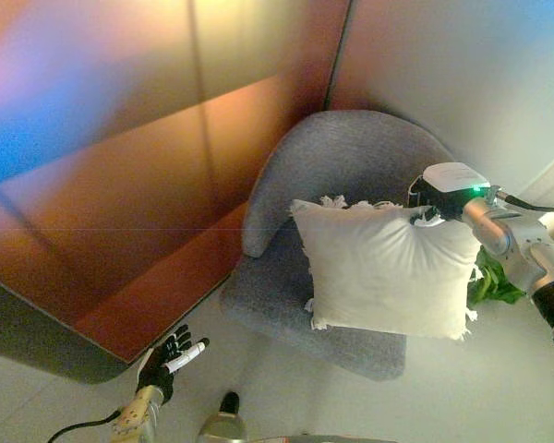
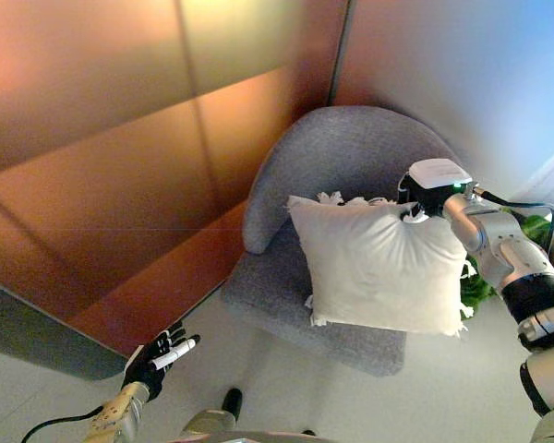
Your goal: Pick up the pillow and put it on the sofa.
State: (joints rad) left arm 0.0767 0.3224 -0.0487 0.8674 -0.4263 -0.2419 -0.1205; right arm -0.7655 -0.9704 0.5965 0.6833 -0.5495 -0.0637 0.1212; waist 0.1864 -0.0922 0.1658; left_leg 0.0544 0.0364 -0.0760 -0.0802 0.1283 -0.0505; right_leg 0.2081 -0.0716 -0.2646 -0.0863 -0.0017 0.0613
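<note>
The right hand [image 2: 412, 209] holds the white pillow [image 2: 380, 268] at its top corner; its fingers are hidden, so the grip is unclear. The pillow hangs below the hand, over the grey armchair [image 2: 286, 277] seat. With one corner held, it may swing and slide off the front edge. The left hand [image 1: 166, 358] hangs relaxed, well apart.

Readable text: none in either view.
Pillow [image 1: 388, 272]: plain cream cloth at the middle of the view, no print, tag or label showing.
Sofa [image 1: 351, 157]: plain grey fabric from 12 o'clock down to the middle, no lettering or mark.
Wall panels [image 1: 120, 185]: bare brown and grey surfaces from 9 to 12 o'clock, no sign or number.
Floor [image 1: 443, 397]: pale and unmarked at 5 o'clock.
Left hand [image 1: 171, 358]: at 7 o'clock, dark with a white thumb, no writing legible.
Right hand [image 2: 414, 208]: at 2 o'clock against the pillow's top corner, no writing legible.
</note>
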